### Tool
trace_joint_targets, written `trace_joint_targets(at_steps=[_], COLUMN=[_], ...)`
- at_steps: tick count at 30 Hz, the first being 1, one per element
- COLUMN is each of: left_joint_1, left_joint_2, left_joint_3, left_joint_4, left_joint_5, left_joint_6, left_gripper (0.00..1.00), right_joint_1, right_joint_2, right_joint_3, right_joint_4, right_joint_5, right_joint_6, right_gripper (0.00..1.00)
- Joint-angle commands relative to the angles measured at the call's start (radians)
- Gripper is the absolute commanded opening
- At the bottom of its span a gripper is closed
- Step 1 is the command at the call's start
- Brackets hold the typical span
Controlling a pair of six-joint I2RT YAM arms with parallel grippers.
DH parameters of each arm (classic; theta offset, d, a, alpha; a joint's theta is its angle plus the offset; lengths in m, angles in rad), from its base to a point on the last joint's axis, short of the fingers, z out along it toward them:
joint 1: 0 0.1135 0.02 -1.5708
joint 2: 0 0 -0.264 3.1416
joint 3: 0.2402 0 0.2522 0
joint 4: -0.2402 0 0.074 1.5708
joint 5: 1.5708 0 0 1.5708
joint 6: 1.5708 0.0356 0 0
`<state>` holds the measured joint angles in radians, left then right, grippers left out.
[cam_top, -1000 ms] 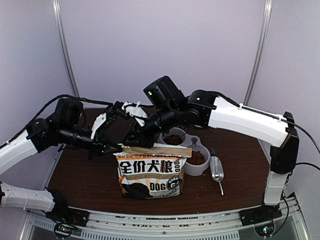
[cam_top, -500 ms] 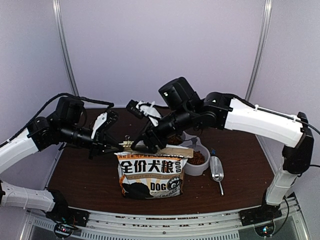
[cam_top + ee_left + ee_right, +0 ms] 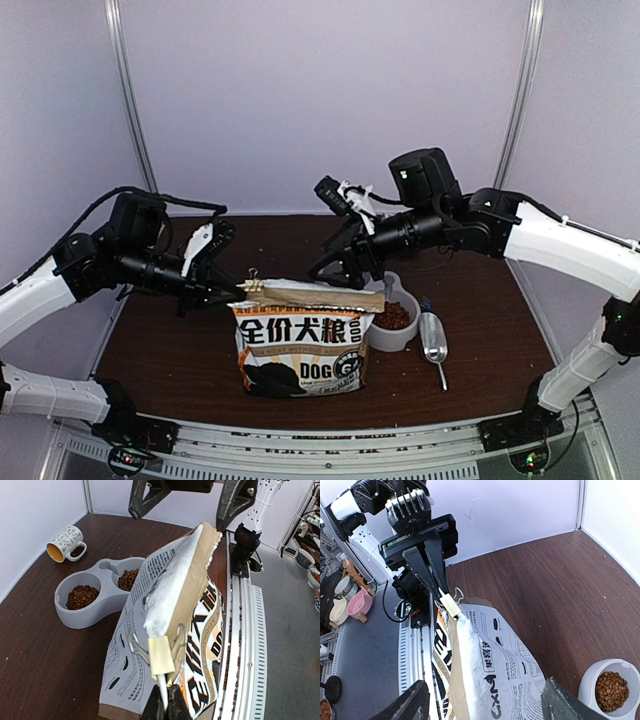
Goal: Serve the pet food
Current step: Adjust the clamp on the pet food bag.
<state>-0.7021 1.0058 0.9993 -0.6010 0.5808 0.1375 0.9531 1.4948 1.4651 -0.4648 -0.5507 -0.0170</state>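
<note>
Jaws: left gripper point(image 3: 161, 707) clamped on top corner beside metal binder clip point(image 3: 161, 655) of tan printed paper bag point(image 3: 300, 355), right gripper point(image 3: 342, 268) spread; bag could be toppled by pulling.

The top camera is looking down from high behind the near edge of the table point(image 3: 170, 350), facing the back wall point(image 3: 320, 100) and standing far enough off that it is taking in the whole tabletop. The left wrist camera is riding just behind the left gripper point(image 3: 164, 700), very near the clip point(image 3: 161, 655), and is facing along the top of the bag point(image 3: 165, 610) toward the right gripper point(image 3: 176, 521). The right wrist camera is looking the opposite way, down over the bag from a little farther off. All 3 views are sharing the bag and the bowl point(image 3: 392, 338); each wrist view is catching the other arm's gripper.
</note>
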Motion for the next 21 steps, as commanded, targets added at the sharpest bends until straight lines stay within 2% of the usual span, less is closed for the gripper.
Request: trace_joint_targets(at_steps=[1, 13, 21], left_joint_1=[0.035, 0.050, 0.050], left_joint_2=[-0.079, -0.114, -0.114], left_joint_3=[0.032, 0.020, -0.003], left_joint_4=[0.205, 0.245, 0.260], left_joint_5=[0.034, 0.109, 0.103], left_joint_6=[0.007, -0.046, -0.060], left_gripper=[0.00, 0.00, 0.00], right_joint_1=[0.001, 0.004, 0.078], right_joint_2=[0.014, 0.149, 0.286], right_joint_3=[-0.023, 0.136, 0.271], right_joint_4=[0.076, -0.080, -0.107], right_joint_5=[-0.037, -0.088, -0.114], right_joint_6=[0.009, -0.029, -0.021], right_gripper=[0.78, 0.77, 0.76])
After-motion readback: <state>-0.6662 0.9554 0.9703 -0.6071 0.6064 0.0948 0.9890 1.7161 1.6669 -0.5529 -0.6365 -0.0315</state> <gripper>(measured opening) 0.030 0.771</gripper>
